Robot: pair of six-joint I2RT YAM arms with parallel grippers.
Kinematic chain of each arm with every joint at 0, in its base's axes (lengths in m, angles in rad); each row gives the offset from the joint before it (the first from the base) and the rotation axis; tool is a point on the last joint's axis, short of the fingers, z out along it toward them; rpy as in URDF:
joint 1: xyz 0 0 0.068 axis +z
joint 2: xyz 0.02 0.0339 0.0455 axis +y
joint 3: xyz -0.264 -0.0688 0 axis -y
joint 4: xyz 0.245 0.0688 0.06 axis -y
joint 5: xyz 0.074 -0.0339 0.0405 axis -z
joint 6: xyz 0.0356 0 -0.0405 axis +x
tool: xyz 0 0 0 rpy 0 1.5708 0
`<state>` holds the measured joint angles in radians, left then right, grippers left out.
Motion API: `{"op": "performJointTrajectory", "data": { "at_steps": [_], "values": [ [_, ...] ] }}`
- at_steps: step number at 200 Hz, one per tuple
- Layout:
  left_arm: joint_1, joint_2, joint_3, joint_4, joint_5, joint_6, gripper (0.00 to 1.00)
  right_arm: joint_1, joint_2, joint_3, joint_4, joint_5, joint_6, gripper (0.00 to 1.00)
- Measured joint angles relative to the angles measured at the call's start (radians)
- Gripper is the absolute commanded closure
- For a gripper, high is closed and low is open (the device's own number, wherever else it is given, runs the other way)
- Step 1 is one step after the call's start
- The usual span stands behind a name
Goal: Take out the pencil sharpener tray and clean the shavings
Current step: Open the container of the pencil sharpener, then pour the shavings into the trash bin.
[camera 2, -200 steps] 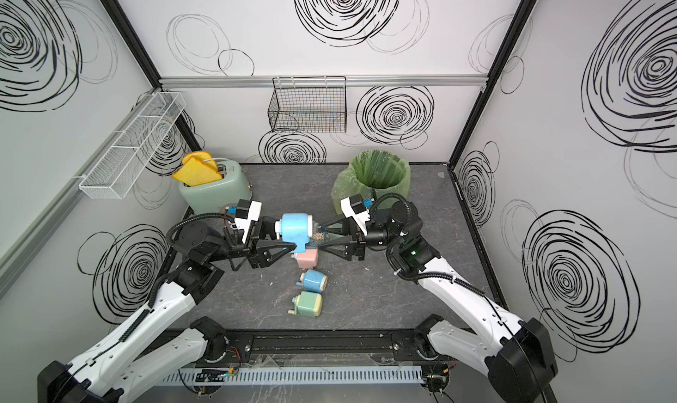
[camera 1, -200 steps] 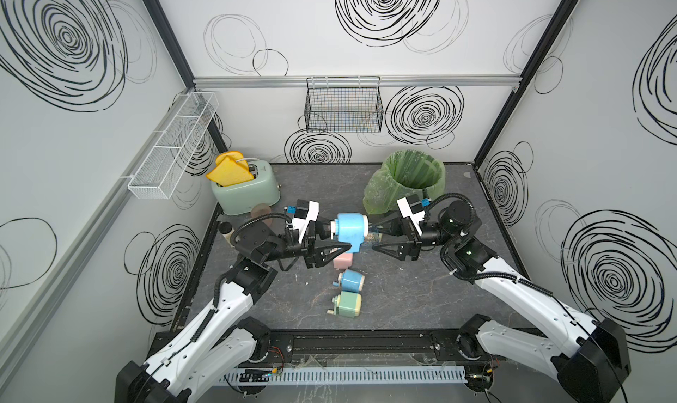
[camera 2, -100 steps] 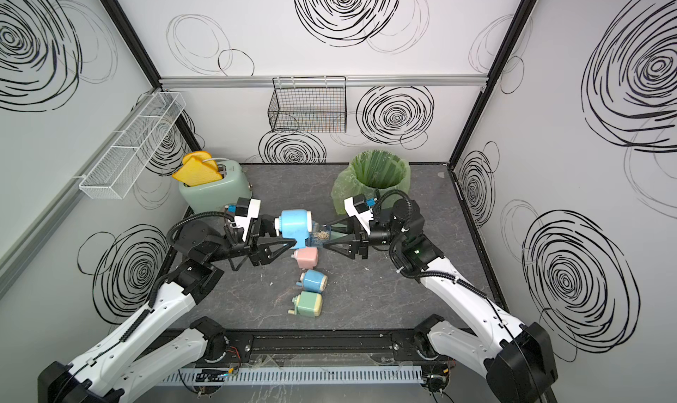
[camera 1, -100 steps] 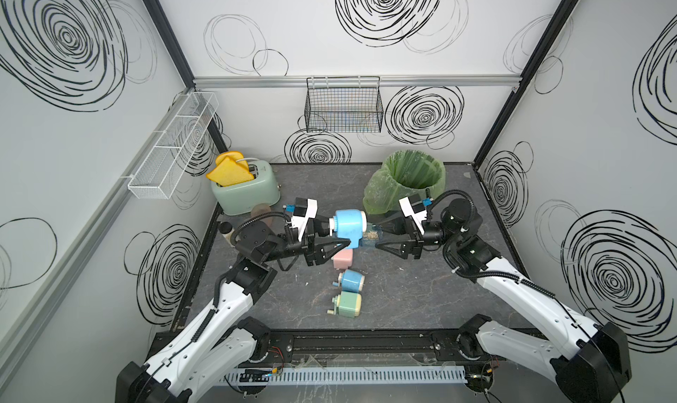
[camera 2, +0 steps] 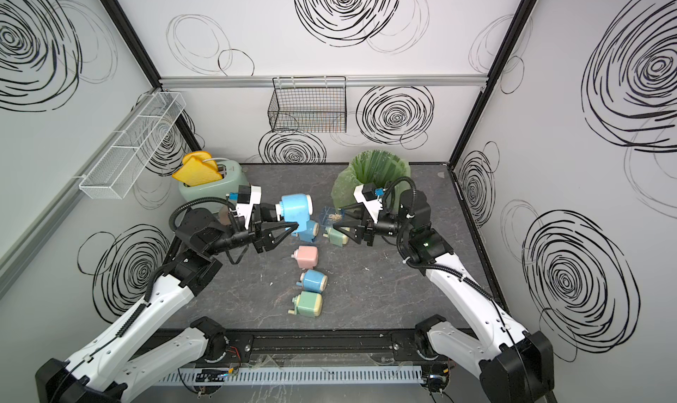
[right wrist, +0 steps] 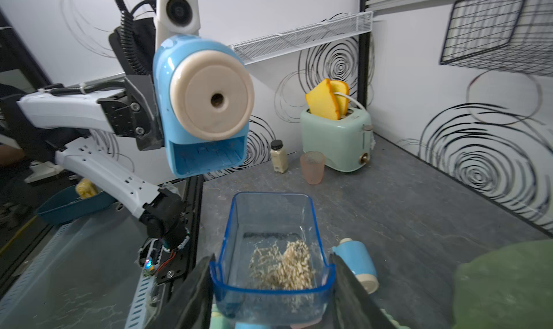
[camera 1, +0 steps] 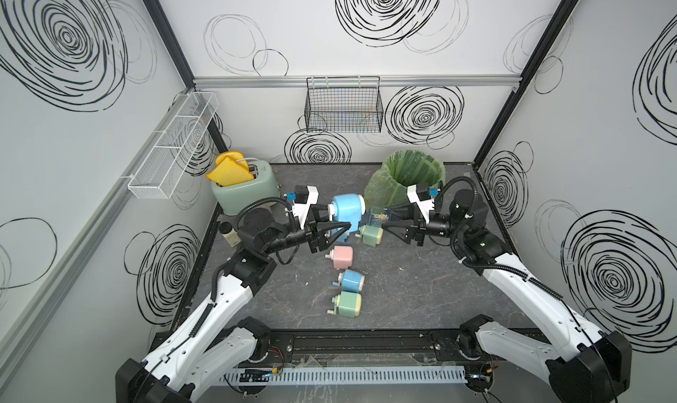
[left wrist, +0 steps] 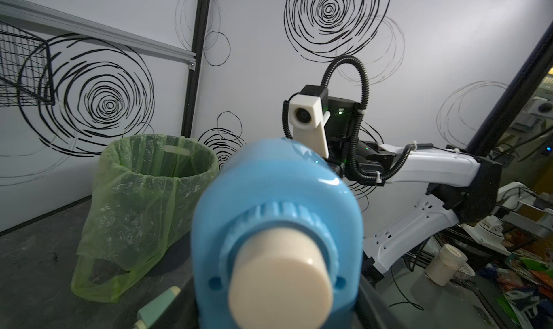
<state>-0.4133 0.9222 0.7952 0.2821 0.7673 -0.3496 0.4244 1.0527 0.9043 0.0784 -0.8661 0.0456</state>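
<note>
My right gripper [camera 1: 385, 220] has drawn back to the right over the last second, and the tray [right wrist: 269, 194] has come with it. It sat at the mouth of the blue sharpener [camera 1: 346, 211]; now there is a clear gap between the two. My right fingers are clamped on the tray's side walls at the end nearest my wrist. My left gripper [camera 1: 339, 224] is closed around the sharpener's body, holding it off the table as before. I judge the pulling-out done and the emptying still to do. The green-lined bin [camera 1: 381, 190] stands just beyond the tray, to the far right.

The right wrist view shows what the top views cannot: the sharpener's slot [right wrist: 206, 158] gaping empty, and the shavings [right wrist: 284, 264] heaped at my end of the tray. In both top views the tray hangs between sharpener and bin, above a green sharpener [camera 1: 372, 234] on the table. The left wrist view shows only the sharpener's back knob and the bin; the tray is hidden behind the body.
</note>
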Motion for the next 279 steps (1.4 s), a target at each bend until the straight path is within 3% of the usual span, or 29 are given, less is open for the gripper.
{"op": "performJointTrajectory", "data": {
  "at_steps": [73,106,145,174,237,279],
  "values": [
    [0.017,0.003,0.023,-0.211,-0.129,0.067,0.73,-0.022,0.139,0.212,-0.201,0.454,-0.171,0.61],
    [0.006,-0.014,0.018,-0.224,-0.143,0.082,0.73,-0.107,0.14,0.212,-0.213,0.488,-0.17,0.61],
    [-0.009,-0.015,0.016,-0.229,-0.149,0.092,0.74,-0.14,0.163,0.212,-0.212,0.505,-0.151,0.6],
    [-0.011,-0.019,0.016,-0.229,-0.152,0.092,0.74,-0.143,0.186,0.222,-0.24,0.583,-0.155,0.6],
    [-0.029,-0.027,0.014,-0.229,-0.163,0.099,0.74,-0.145,0.321,0.472,-0.394,0.917,-0.313,0.58],
    [-0.051,-0.039,0.014,-0.231,-0.167,0.105,0.74,-0.104,0.366,0.51,-0.46,1.128,-0.461,0.58]
  ]
}}
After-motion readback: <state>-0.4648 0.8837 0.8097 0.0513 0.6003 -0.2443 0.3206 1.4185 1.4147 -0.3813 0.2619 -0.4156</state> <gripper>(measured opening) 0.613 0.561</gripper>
